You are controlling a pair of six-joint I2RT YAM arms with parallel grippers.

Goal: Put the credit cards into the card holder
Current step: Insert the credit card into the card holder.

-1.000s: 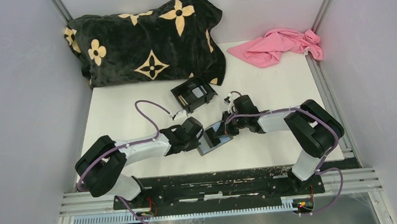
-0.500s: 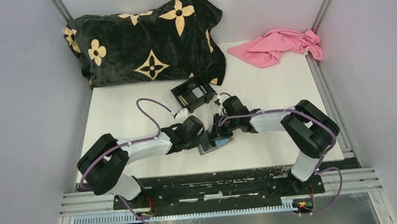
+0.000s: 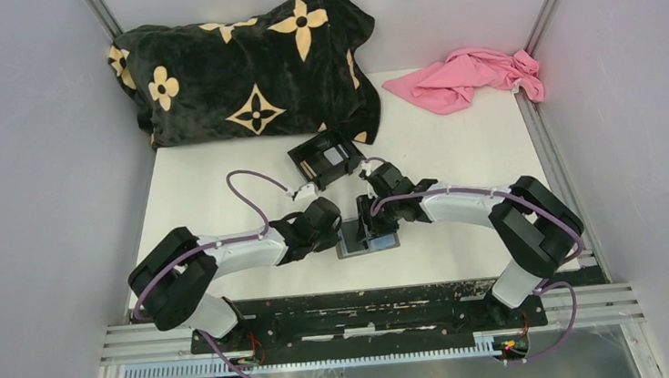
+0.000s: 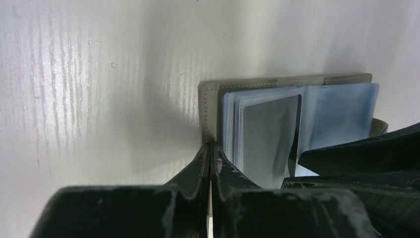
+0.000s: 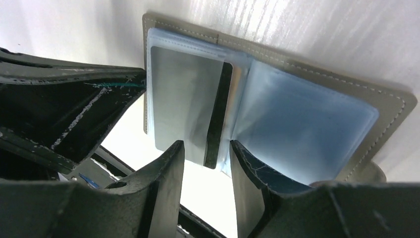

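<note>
One card holder (image 3: 367,242), one black box (image 3: 326,159), one blanket (image 3: 247,69), one pink cloth (image 3: 472,76)

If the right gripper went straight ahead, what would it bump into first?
Probably the silver card in the open card holder. The right gripper points at its near edge, fingers open. How close is hard to tell.

The white table (image 3: 203,191) carries a black blanket (image 3: 247,69) with tan flowers across its far left, a crumpled pink cloth (image 3: 472,76) at the far right corner, a black box (image 3: 326,159) mid-table, and the grey card holder (image 3: 381,242) lying open near the front edge.
</note>
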